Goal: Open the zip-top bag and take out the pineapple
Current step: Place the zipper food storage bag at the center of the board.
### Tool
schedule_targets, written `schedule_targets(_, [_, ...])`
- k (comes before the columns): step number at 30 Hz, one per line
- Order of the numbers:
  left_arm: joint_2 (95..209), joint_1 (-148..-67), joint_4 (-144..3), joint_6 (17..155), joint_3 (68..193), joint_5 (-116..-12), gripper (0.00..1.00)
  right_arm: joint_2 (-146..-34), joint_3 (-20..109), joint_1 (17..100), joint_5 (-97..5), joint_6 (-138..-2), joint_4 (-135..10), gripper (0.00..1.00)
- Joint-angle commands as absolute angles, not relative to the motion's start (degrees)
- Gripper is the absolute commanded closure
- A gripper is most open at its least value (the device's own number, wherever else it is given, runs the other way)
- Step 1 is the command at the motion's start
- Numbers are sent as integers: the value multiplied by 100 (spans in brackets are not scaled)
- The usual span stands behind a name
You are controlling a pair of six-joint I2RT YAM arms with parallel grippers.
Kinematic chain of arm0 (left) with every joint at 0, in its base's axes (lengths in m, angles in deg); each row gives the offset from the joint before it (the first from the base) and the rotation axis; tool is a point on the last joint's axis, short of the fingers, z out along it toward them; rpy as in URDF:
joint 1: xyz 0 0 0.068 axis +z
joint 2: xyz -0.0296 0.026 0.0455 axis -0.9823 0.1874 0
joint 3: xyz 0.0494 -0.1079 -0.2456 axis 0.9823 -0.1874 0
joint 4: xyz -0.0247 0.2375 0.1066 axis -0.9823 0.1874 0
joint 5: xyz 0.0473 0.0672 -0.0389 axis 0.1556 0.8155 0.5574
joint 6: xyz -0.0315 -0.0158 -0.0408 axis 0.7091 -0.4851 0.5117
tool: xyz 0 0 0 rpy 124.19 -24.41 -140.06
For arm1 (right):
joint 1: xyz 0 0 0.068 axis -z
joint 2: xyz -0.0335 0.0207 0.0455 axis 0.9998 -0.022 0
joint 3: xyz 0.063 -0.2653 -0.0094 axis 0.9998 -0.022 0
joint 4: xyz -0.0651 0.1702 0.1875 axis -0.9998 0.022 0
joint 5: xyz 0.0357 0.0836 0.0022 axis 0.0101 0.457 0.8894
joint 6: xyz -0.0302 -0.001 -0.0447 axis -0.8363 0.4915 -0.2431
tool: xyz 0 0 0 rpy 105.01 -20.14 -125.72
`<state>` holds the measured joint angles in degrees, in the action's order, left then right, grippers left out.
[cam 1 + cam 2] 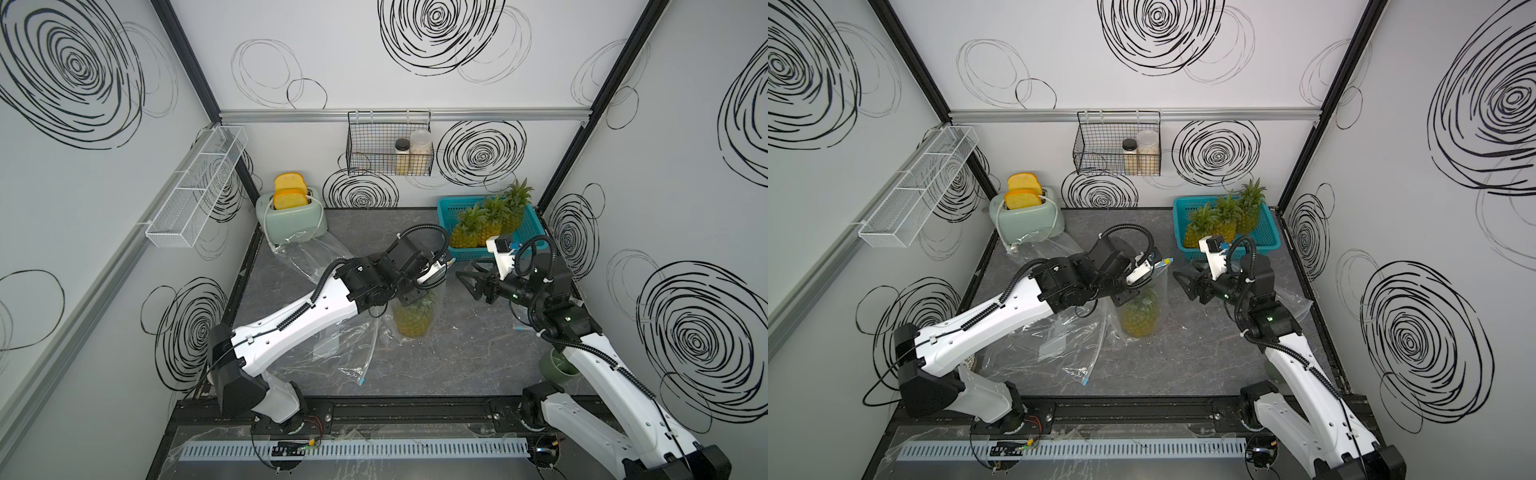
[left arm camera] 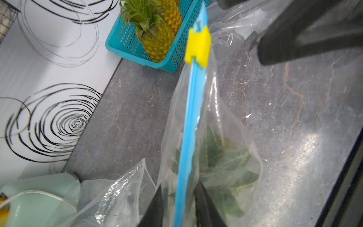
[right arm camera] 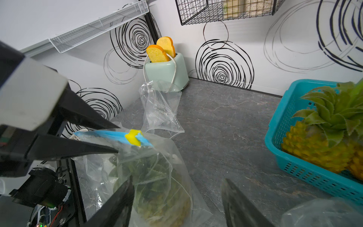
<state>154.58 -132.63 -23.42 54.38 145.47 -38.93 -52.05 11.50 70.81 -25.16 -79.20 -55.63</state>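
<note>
A clear zip-top bag [image 1: 430, 299] stands upright mid-table with the pineapple [image 1: 411, 322] inside, leaves up. Its blue zip strip [image 2: 188, 127] runs up to a yellow slider [image 2: 197, 48] at the far end. In the left wrist view my left gripper [image 2: 179, 185] straddles the strip near its other end. The fingers stand slightly apart, with a gap on each side. My right gripper [image 1: 465, 284] hovers open just right of the bag, pointing at it. In the right wrist view its fingers [image 3: 121, 196] are wide apart, one by the bag's side, gripping nothing.
A teal basket [image 1: 534, 232] with three pineapples sits at the back right. A mint toaster [image 1: 291, 216] stands back left with an empty clear bag [image 1: 309, 253] before it. Another empty bag [image 1: 336, 349] lies under the left arm. A green cup [image 1: 557, 368] sits by the right arm.
</note>
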Motion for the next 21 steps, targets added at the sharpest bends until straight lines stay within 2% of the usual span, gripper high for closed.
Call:
schedule_targets(1, [15437,-13153,-2271,5341,14781,-3898,80,-5303,1242,7028,-2306,-8175,-5670,28])
schedule_targets(8, [15480,-13097,-2138,4926,14963,-4022,92,-5495,1245,6984,-1980,-8372,-6106,28])
schedule_targets(16, [15551,-13096,-1987,4417,15165,-3900,87,-5694,1519,6924,-1866,-8798,-5970,28])
schedule_targets(21, [15503,-13115,-1970,3985,15157,-3919,100,-5710,1585,6905,-1703,-9150,-5914,29])
